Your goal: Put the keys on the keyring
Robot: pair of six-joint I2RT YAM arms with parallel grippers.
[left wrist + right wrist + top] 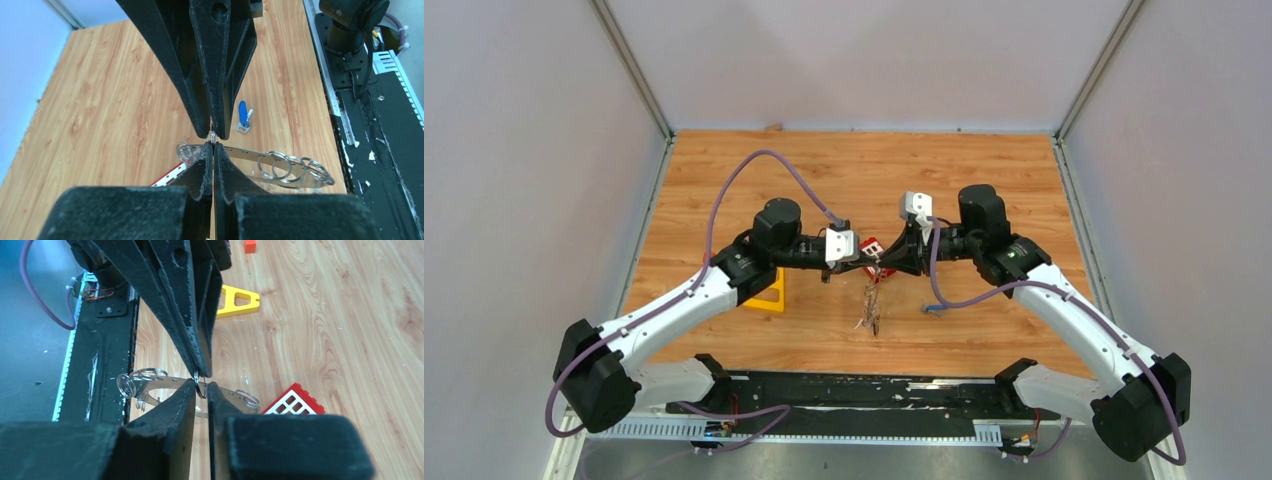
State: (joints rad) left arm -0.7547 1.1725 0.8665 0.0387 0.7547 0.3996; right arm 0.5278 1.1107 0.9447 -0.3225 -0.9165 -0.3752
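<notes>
Place: robot lab test cell.
Walls: plain pale panels (514, 150) on three sides, metal corner posts (634, 70).
Bench: wood-grain tabletop (854, 170).
Fixtures: white robot arms (664, 310), black mounting rail (854, 395), purple cables (744, 165), slotted cable duct (664, 428).

Your left hand (213, 148) was pinched closed, tip to tip with the right hand (212, 133); the blue key (242, 115) lay on the tabletop (100, 100) near the keyring (280, 167).

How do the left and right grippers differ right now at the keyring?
The left gripper is shut, fingers pressed together on a small loop of the keyring; the right gripper has its fingers slightly apart. The left one reaches in from the left, the right one from the right. Both meet tip to tip at that loop.
</notes>
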